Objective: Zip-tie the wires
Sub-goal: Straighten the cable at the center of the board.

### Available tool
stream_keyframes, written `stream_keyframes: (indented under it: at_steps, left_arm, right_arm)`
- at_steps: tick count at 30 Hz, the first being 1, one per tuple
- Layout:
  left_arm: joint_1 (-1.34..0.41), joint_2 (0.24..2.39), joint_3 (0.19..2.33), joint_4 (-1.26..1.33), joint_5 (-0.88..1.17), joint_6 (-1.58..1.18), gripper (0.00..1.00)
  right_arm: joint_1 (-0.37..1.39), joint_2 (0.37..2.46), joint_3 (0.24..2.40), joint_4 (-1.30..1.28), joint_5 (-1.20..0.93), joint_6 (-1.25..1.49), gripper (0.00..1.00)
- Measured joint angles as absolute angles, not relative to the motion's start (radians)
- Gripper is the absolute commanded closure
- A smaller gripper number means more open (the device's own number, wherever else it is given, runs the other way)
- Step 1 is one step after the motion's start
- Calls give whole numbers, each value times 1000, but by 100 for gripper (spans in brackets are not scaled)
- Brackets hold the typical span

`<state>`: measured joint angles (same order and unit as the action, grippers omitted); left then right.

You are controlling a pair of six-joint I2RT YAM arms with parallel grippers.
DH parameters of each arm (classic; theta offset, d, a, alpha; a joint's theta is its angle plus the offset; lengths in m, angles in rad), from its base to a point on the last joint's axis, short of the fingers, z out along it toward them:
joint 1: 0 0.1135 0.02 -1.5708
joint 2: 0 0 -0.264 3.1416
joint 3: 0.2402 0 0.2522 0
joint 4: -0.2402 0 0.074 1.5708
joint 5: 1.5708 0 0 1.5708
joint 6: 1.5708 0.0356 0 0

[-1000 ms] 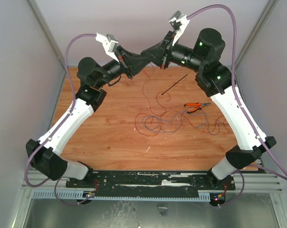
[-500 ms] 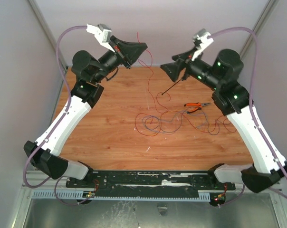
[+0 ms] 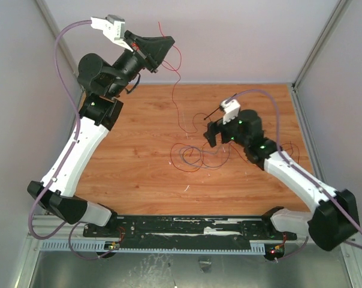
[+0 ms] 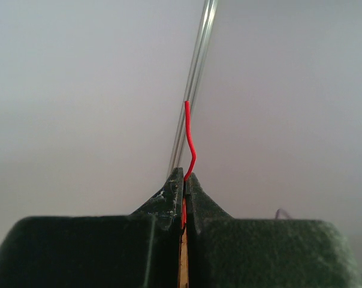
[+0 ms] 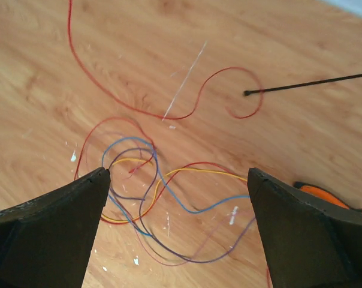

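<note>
Pinching one red strand of the wires (image 4: pixel 190 141) between its closed tips, the left pincer (image 3: pixel 163 47) holds it high above the tabletop (image 3: pixel 133 156). The remaining tangle lies below the right pincer (image 5: pixel 178 174), whose jaws stand wide apart, and the zip tie (image 5: pixel 313 84) lies flat just beyond.

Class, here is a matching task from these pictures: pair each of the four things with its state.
Things:
1. left gripper
2. right gripper
3. zip tie
4. pliers

States:
A. orange-handled, half out of the right wrist view
B. shut on a red wire
C. open above the wires
D. straight, black, lying on the table

Pairs: 1-B, 2-C, 3-D, 4-A
</note>
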<state>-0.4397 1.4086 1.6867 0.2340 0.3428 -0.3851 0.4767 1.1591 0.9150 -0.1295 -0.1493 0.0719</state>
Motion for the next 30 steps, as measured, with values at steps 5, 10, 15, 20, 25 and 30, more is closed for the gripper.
stream_keyframes:
  at_steps: [5,10,15,20,25,30]
  left_arm:
    - [-433,1430,1700,220,334,-393,100]
    - [-427,1437,1705,200,333,-402,100]
    - [-422,1439,1734,178,334,-401,100]
    - [-399,1438,1750,170,329,-401,100]
    - [-278,1409,1748,128,295,-415,100]
    - [-62,1336,1738,117,246,-460,100]
  right_arm:
    - [548,1308,862,33,-149,2,1]
    - [586,1507,912,159,-145,-70,1]
    - [607,1697,1006,212,-171,-122,11]
    - [614,1806,1079,231,-171,-142,61]
    - [604,1799,1089,244,-142,-131,100]
    - [548,1752,1089,242,-144,-123,100]
